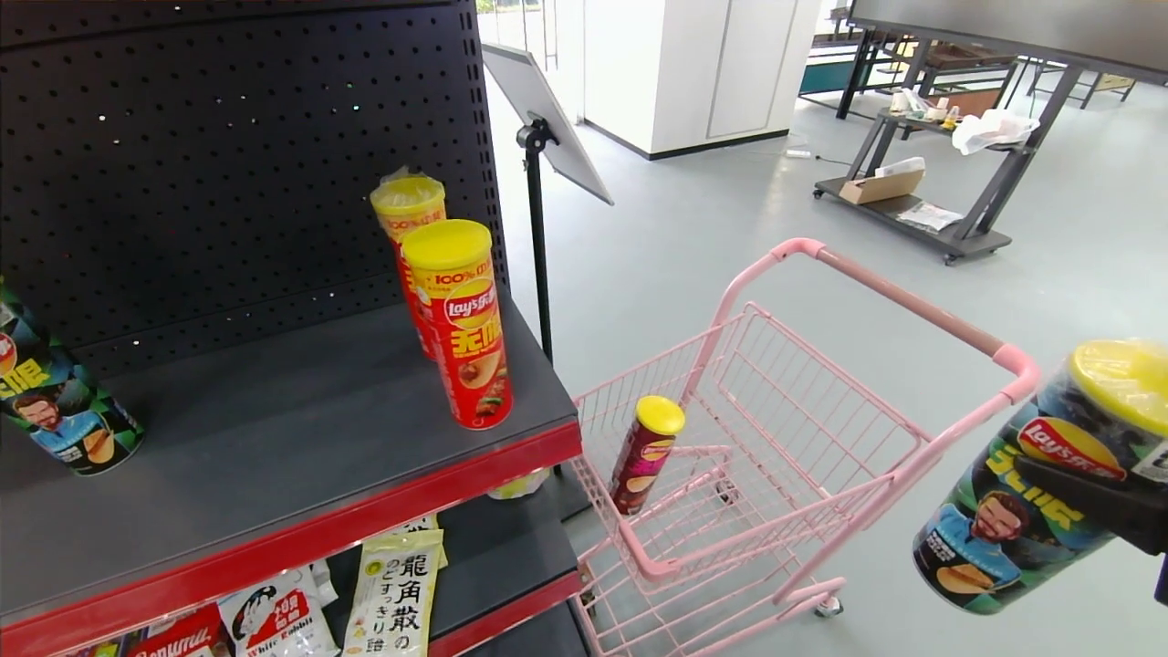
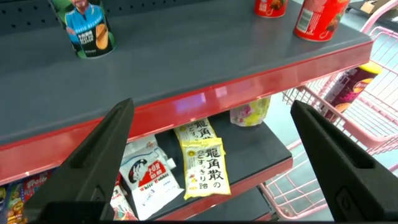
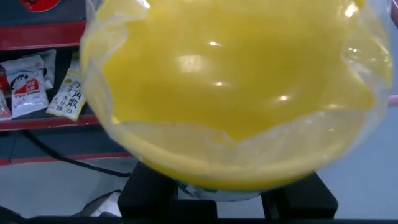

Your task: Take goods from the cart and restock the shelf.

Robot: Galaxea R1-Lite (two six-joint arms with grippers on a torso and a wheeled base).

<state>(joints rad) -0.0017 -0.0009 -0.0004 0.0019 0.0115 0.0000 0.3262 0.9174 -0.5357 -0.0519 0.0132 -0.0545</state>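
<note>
The shelf (image 1: 274,429) fills 9 o'clock; the pink cart (image 1: 803,429) stands at 5 o'clock. At 4 o'clock the right pincer (image 1: 1095,493) is closed around a blue can (image 1: 990,516), clear of the cart. The left pincer (image 2: 211,162) is wide open, empty. Next, probably: carry the can toward 9 o'clock and stand it upright on the shelf.

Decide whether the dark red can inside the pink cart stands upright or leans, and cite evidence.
Leaning. The dark red can sits in the pink cart with its yellow lid offset sideways from its base.
</note>
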